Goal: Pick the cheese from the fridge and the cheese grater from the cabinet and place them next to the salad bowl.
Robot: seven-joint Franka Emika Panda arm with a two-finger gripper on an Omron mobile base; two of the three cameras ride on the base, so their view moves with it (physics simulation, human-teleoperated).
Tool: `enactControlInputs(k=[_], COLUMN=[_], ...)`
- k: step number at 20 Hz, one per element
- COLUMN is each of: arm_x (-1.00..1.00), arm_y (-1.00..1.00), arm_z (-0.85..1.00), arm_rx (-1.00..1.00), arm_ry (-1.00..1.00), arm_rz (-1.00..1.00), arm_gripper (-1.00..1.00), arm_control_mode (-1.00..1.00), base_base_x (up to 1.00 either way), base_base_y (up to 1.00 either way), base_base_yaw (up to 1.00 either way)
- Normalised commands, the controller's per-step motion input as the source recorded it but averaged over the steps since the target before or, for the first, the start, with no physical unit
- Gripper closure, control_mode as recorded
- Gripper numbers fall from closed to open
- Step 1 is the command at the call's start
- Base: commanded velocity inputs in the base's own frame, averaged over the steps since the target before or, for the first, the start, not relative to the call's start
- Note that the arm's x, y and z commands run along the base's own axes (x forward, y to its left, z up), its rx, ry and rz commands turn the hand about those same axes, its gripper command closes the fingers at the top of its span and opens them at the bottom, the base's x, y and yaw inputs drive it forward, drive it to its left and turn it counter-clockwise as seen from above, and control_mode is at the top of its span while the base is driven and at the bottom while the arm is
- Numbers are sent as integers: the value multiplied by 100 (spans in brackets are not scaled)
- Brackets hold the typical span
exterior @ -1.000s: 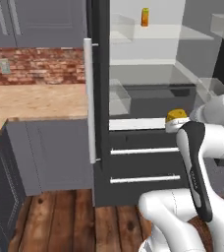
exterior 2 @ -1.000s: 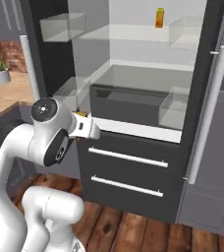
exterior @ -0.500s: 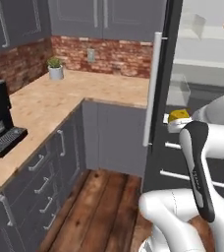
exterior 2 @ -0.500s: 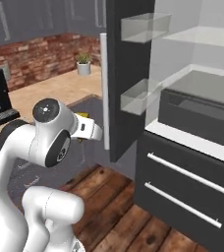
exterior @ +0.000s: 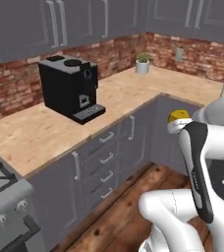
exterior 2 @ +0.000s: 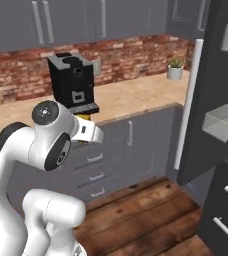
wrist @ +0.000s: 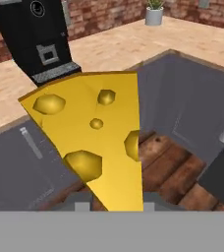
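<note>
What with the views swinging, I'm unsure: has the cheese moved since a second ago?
Yes: shut in the gripper, the cheese has left the fridge, leftward toward the coffee machine.

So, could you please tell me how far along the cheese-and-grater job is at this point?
Done: the cheese is out of the fridge, whose door hangs open. In hand: the pincer is shut on the cheese, carried above the floor near the wooden counter with the black coffee machine. Left: fetching the cheese grater from the cabinet and setting both beside the salad bowl.
</note>
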Motion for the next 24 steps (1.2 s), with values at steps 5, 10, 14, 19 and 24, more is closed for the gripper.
enactControlInputs(k=[5, 10, 14, 19, 24], arm_x=[0, 0, 0, 0, 0], arm_y=[0, 0, 0, 0, 0], arm_z=[0, 0, 0, 0, 0], arm_rx=[0, 0, 0, 0, 0], arm_ry=[0, 0, 0, 0, 0], arm_rz=[0, 0, 0, 0, 0], arm_gripper=[100, 100, 100, 100, 100], arm_control_mode=[100, 100, 100, 100, 100], base_base_x=[4, 17, 14, 9, 13], base_base_y=[17, 17, 14, 12, 12], base_base_yaw=[59, 65, 77, 83, 83])
